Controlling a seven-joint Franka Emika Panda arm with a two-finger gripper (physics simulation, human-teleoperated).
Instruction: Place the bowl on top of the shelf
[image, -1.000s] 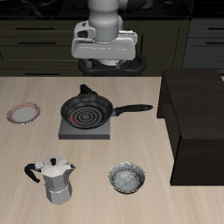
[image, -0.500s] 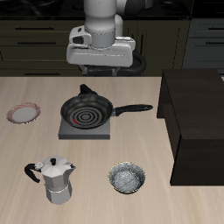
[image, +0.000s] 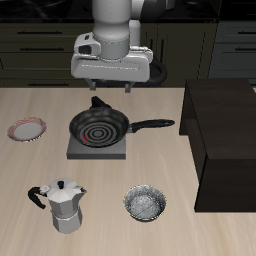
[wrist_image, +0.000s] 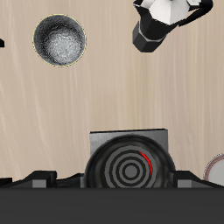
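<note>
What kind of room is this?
Probably a kitchen, in a simulation: a frying pan sits on a small stove plate, with a moka pot and a bowl nearby.

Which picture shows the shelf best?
The exterior view. There the shelf shows as a big dark cabinet with its flat top in sight, beside the bowl. The wrist view shows no shelf at all, though it does show the bowl, pan and moka pot.

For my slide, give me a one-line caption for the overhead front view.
Franka gripper hovers above the frying pan; bowl waits near the table's front edge, beside the shelf.
</note>
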